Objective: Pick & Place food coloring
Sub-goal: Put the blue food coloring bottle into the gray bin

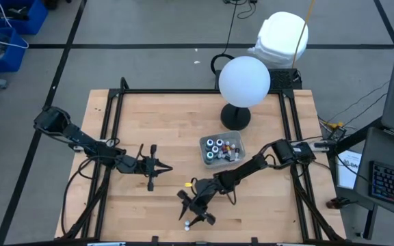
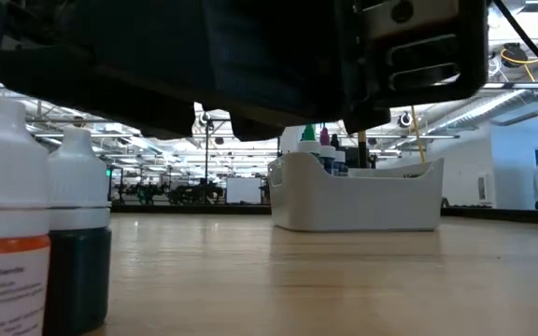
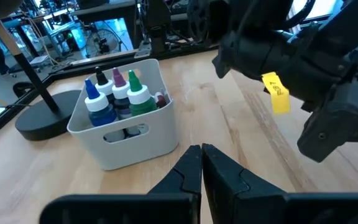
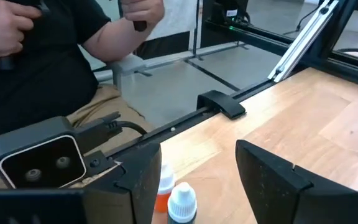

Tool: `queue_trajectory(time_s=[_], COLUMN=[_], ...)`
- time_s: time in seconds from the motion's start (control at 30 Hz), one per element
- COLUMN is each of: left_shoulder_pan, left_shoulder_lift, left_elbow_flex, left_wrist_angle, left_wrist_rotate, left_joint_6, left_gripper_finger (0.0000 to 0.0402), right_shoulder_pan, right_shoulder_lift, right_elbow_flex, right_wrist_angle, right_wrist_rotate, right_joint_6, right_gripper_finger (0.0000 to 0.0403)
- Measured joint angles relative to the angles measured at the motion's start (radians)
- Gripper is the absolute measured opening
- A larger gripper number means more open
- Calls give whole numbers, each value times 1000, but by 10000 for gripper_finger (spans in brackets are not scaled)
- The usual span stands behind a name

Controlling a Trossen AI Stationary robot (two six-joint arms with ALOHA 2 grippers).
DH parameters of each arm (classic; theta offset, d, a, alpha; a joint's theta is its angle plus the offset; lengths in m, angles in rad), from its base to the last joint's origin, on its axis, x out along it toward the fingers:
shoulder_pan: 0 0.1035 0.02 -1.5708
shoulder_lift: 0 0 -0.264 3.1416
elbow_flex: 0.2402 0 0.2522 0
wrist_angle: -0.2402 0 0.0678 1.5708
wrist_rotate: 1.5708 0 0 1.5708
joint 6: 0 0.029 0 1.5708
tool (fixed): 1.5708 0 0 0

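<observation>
The right pincer (image 1: 191, 213) hangs low over the near edge of the pale wooden counter (image 1: 176, 137), its two dark fingers (image 4: 272, 180) spread apart and holding nothing. Between them stand two small white-capped food coloring bottles, one with an orange band (image 4: 165, 180) and one with dark green contents (image 4: 182, 202), upright and side by side near the counter's front rail. The spread fingers straddling the pair suggest a bottle just set down here, or one about to be taken; which cannot be told. The low view shows the same two bottles (image 2: 40, 224) close to the lens, touching or nearly so.

The remaining food coloring bottles (image 1: 221, 147), with blue, purple, green and black caps, stand upright, packed together in a pale grey rectangular plastic tray (image 1: 205, 156) at mid-counter, whose walls keep them from tipping.

The left pincer (image 1: 157, 168) waits left of centre, fingers (image 3: 191, 171) pressed together and empty, aimed toward the tray.

Obstructions: a white globe lamp on a black round base (image 1: 244, 82) stands just behind the tray. The right arm's forearm (image 1: 252, 167) passes close by the tray's near corner. A seated person (image 4: 55, 56) occupies the space beyond the counter's front rail, near the two loose bottles.
</observation>
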State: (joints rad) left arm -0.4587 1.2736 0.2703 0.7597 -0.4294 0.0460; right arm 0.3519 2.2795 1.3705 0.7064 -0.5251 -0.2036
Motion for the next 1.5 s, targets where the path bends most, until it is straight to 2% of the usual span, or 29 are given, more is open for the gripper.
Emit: queue_trajectory(time_s=[0.23,0.6,0.8,0.93,1.07,1.3,1.4,1.5], left_shoulder_pan=[0,0,0,0,0,0,0,0], left_shoulder_lift=[0,0,0,0,0,0,0,0], left_elbow_flex=[0,0,0,0,0,0,0,0], left_wrist_angle=[-1,-1,0,0,0,0,0,1], left_wrist_rotate=[0,0,0,0,0,0,0,0], left_joint_6=[-2,2,15,26,23,28,40,53], left_gripper_finger=[21,21,21,21,21,21,21,21], right_shoulder_pan=[-2,-1,1,7,17,32,31,28], right_shoulder_lift=[0,0,0,0,0,0,3,11], right_elbow_flex=[0,0,0,0,0,0,0,0], right_wrist_angle=[-87,-99,-99,-90,-91,-91,-89,-96], right_wrist_rotate=[-28,-24,-25,31,28,30,80,79], right_joint_6=[-27,-39,-45,-45,-61,-81,-74,-73], right_gripper_finger=[194,193,167,145,131,123,123,123])
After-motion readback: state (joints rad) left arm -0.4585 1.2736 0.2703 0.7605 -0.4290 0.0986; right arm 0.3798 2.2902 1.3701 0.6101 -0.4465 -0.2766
